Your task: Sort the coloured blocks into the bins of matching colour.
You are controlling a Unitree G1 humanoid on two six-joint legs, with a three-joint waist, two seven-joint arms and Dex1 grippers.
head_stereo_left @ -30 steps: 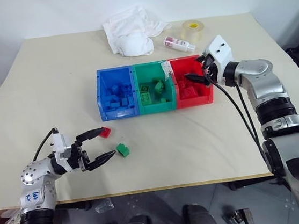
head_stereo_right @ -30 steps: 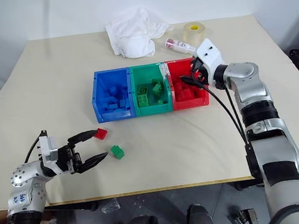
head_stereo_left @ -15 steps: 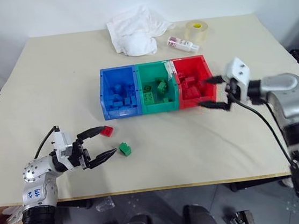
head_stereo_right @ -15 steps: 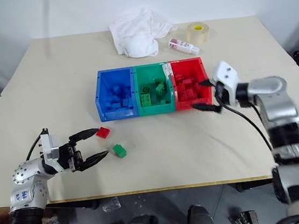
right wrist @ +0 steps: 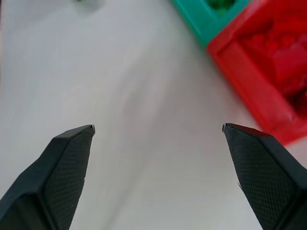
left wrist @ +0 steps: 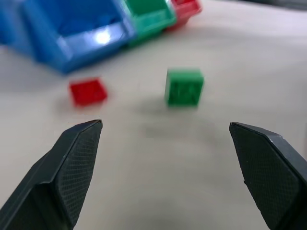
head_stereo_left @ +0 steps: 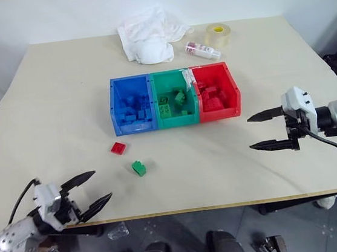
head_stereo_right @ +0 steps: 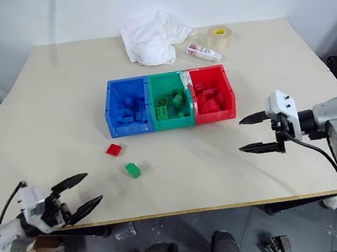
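Three joined bins stand mid-table: blue [head_stereo_left: 117, 102], green [head_stereo_left: 175, 114] and red [head_stereo_left: 231, 88], each holding blocks of its own colour. A red block [head_stereo_left: 118, 147] and a green block [head_stereo_left: 139, 167] lie loose on the table in front of the blue bin. My left gripper [head_stereo_left: 90, 188] is open and empty near the table's front left edge, well short of both loose blocks, which show ahead of it as red block [left wrist: 87, 91] and green block [left wrist: 184, 86]. Off to the right of the red bin, my right gripper [head_stereo_left: 257, 132] is open and empty above the table.
At the back of the table lie a white cloth [head_stereo_left: 146, 34], a small clear bottle with a red label [head_stereo_left: 201, 50] and a clear tape roll [head_stereo_left: 217, 34]. Bare tabletop lies between the bins and the front edge.
My left gripper has pulled back from the two loose blocks toward the front left edge. The right gripper has withdrawn from over the red bin to the right and lower, staying open.
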